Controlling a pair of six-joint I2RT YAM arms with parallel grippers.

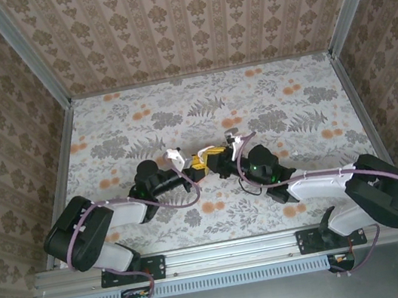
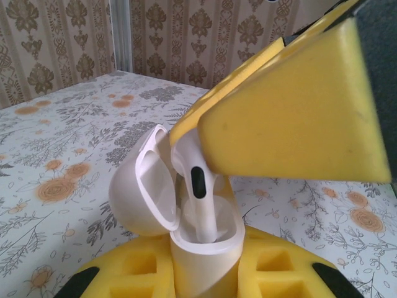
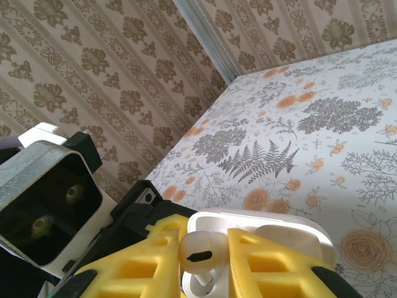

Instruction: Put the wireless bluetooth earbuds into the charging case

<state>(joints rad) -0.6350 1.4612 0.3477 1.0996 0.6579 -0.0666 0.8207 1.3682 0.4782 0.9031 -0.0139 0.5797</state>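
Note:
The charging case (image 2: 205,261) is white, not coral, and stands upright with its lid (image 2: 139,186) swung open to the left. My left gripper (image 2: 205,276) is shut on the case body between its yellow foam fingers. A white earbud (image 2: 198,183) hangs stem-down, its stem tip inside the case mouth. My right gripper (image 3: 203,261) is shut on that earbud (image 3: 201,250) at its head. The open case (image 3: 267,218) lies just behind it. In the top view the left gripper (image 1: 193,167) and right gripper (image 1: 217,158) meet at mid-table. A second earbud cannot be made out.
The table (image 1: 291,103) is covered in a floral print with orange flowers and grey ferns. Patterned walls enclose it, with a metal corner post (image 2: 121,37) at the far edge. The left wrist camera housing (image 3: 49,205) sits close on the right gripper's left.

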